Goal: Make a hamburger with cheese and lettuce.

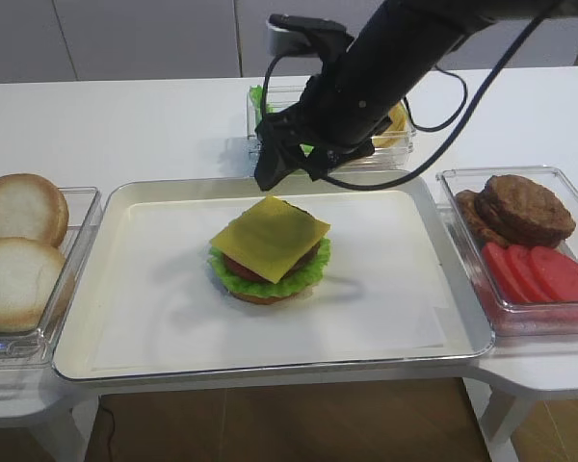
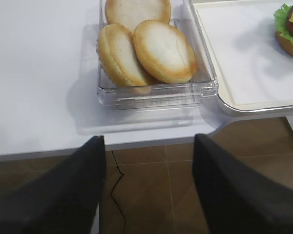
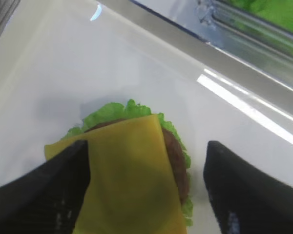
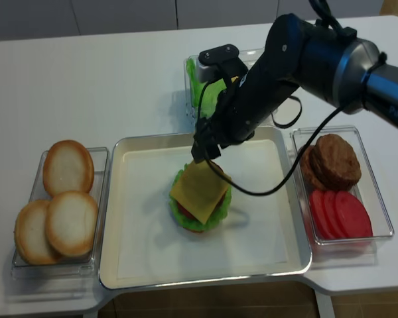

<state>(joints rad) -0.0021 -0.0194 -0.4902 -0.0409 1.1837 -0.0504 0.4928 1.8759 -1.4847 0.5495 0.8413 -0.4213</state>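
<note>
Hanging just above and behind the hamburger, our right gripper has its jaws spread wide and holds nothing; in the right wrist view the cheese lies flat between and below the two dark fingers, free of both. Under the claw the yellow slice caps the brown patty, with the lettuce frilling out beneath it and a strip of patty showing at the near edge, all on a tan bun base near the middle of the white tray.

Farther out, behind the claw, sits a clear bin of green leaves and cheese slices. To its right a bin holds loose patties and tomato slices. Well off to the left, the pale bun halves wait in their own bin. Our left gripper hovers past the table's near edge in front of those buns, its fingers parted and empty.

The cheese looks skewed, one corner overhanging the patty. We judge that a finger brushing that corner on the way up could drag the slice askew or off. A top bun set down off-centre might likewise tip or slide the stack.
</note>
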